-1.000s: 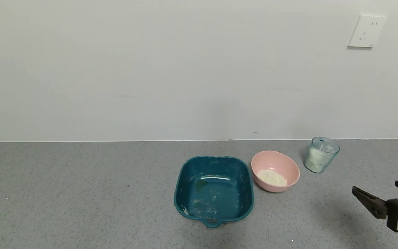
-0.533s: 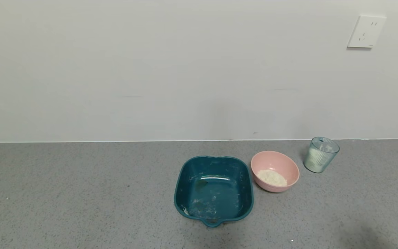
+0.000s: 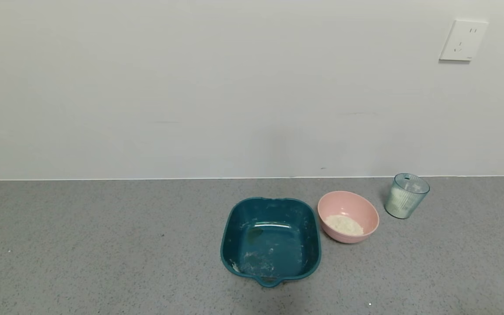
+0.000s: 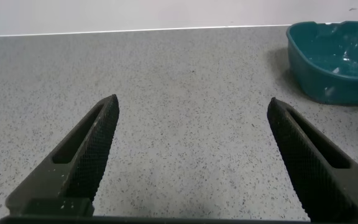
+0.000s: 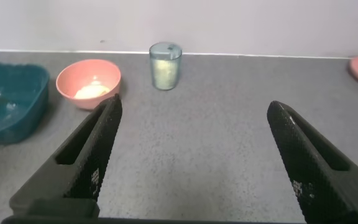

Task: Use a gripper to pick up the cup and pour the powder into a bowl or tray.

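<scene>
A plain pale wall with a socket point(image 3: 463, 40) backs the speckled grey bench point(image 3: 103, 245). The cup point(image 3: 406, 195) stands upright near the wall, just beside the pink bowl point(image 3: 348, 216), which holds powder point(image 3: 344, 225); a teal tray point(image 3: 271, 239) sits alongside. The right pincer point(image 5: 191, 140) and the left pincer point(image 4: 191, 140) are both spread apart, well clear of the cup. A hard approach could tip the light ribbed cup and spill it.

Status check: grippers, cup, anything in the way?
Left gripper open, empty. Right gripper open, short of the cup. Cup upright beside pink bowl, powder in bowl. Nothing between.
</scene>
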Available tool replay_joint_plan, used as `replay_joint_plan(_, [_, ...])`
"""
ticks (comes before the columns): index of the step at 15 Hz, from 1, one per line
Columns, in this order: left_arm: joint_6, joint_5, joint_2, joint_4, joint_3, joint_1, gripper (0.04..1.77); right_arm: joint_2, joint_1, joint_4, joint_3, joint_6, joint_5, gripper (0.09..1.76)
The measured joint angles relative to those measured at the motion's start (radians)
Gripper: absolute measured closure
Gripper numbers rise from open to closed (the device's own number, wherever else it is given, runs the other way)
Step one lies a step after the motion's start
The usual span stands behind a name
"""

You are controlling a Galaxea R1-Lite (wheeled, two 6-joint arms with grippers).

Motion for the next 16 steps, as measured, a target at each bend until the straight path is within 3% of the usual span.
replay_joint_plan(6, [0.000, 0.000, 0.000, 0.000, 0.000, 0.000, 0.09, -0.143, -0.038, 0.207, -0.088, -0.001, 0.079, 0.15])
replay_joint_plan(11, [0.000, 0.000, 0.000, 0.000, 0.000, 0.000, 0.09, -0.297, -0.047, 0.283, -0.027, -0.024, 0.125, 0.15])
replay_joint_plan(14, [0.000, 0.000, 0.000, 0.000, 0.000, 0.000, 0.09, -0.336, -0.048, 0.230, 0.074, -0.032, 0.116, 0.15])
replay_joint_plan(16, [0.000, 0.000, 0.000, 0.000, 0.000, 0.000, 0.09, -0.343, -0.048, 0.103, 0.169, -0.032, 0.116, 0.15])
